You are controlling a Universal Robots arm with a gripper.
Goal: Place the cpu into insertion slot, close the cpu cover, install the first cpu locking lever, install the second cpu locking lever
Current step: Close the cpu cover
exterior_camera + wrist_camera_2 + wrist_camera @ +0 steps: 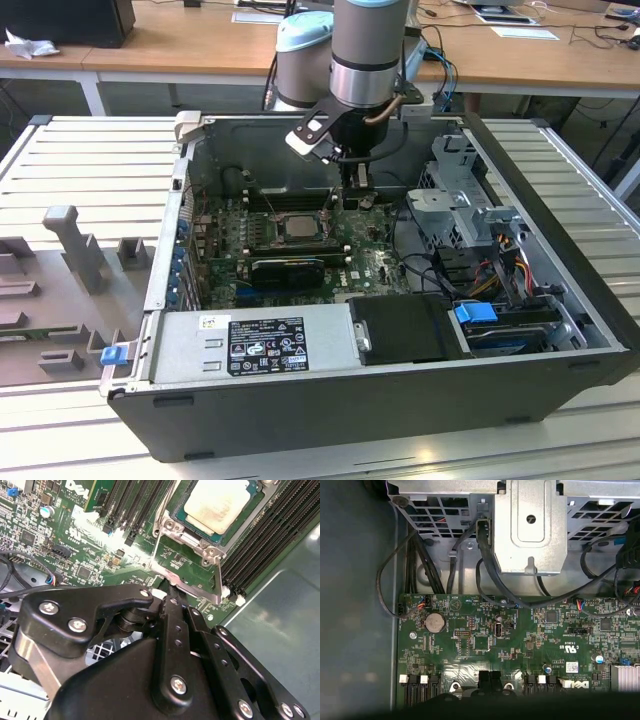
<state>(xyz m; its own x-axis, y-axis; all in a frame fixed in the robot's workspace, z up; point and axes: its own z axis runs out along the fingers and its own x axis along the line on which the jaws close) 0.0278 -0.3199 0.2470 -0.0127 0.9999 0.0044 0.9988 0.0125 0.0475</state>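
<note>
The cpu [220,502] is already seated in the insertion slot [172,526], its pale metal top facing up and level with the silver rim. What I judge to be in front of my tip now is the cpu cover [186,583]. In the second wrist view it appears to stand raised off the slot, hinged at the slot's near side. The green motherboard [90,555] shows through its window.

My end effector [167,596] is drawn closed, the two pads [483,679] side by side with nothing seen between them in the first wrist view. Its tip sits just at the cover's free edge, though I cannot tell whether it actually touches the metal.

The relation that matters is this: the cover's free edge runs crosswise in front of my tip, and the slot with the cpu lies straight beyond it. The long black memory slots [270,540] flank it on either side.

In the exterior view my end effector [352,180] hangs inside the open computer case [330,410]. The cpu [297,226] is close by, toward the exterior view's left and a little nearer that camera. The levers do not look fastened yet, though I cannot make them out with certainty.
</note>
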